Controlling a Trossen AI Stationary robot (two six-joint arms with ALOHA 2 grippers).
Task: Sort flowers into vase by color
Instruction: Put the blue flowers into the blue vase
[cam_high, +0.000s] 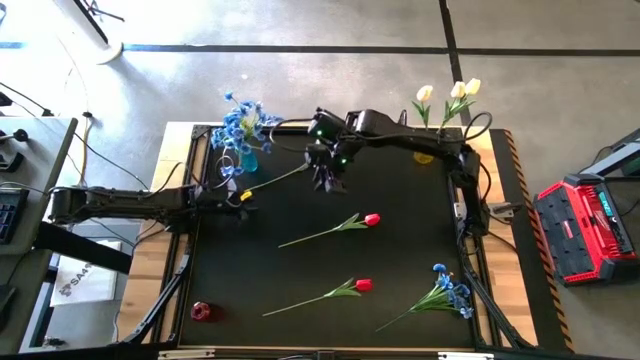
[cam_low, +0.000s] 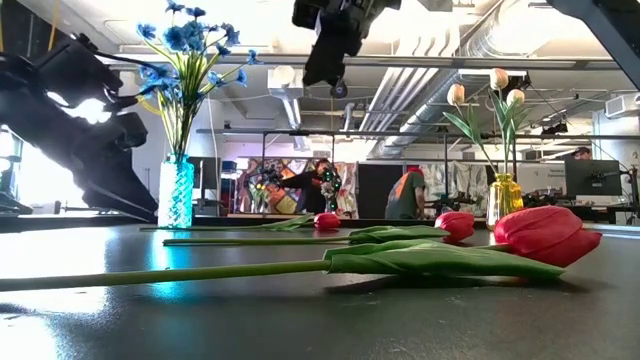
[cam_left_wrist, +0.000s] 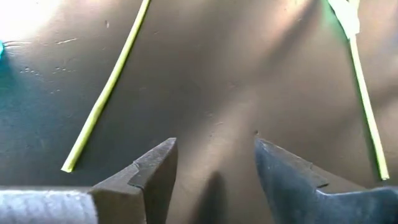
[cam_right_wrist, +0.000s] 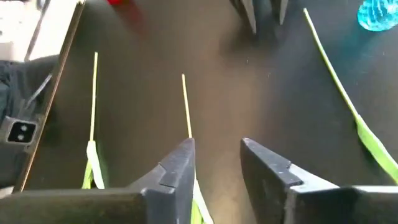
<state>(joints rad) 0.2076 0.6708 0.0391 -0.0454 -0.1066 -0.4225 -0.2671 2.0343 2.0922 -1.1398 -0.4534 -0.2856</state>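
Overhead, a black mat (cam_high: 330, 290) is covering the table, with two dark arms reaching over its far half. The left gripper (cam_high: 243, 197) is sitting low near the mat's far-left corner, just in front of a blue vase (cam_high: 247, 160) holding blue flowers (cam_high: 243, 122). Its fingers (cam_left_wrist: 158, 171) are standing apart with nothing between them, only bare mat showing in the gap. A thin green stem (cam_high: 285, 177) is lying on the mat between the two grippers, one end close to the left gripper.

The right gripper (cam_high: 328, 176) is hanging above the mat near the middle of the far edge, pointing toward the left arm. Its fingers (cam_right_wrist: 180, 168) are parted too, and are gripping nothing.

At the far-right corner, a yellow vase (cam_high: 424, 152) is holding cream tulips (cam_high: 447, 93). Three red tulips are lying loose on the mat: one under the right gripper, one (cam_high: 371, 219) near the centre, another (cam_high: 362, 285) nearer the front edge, all with stems trailing toward the left. A blue spray (cam_high: 452, 292) is lying near the front-right corner. A small red vase (cam_high: 201, 311) is standing empty at the front-left corner.

Beyond the table's right edge, a red case (cam_high: 587, 230) is resting on the floor.
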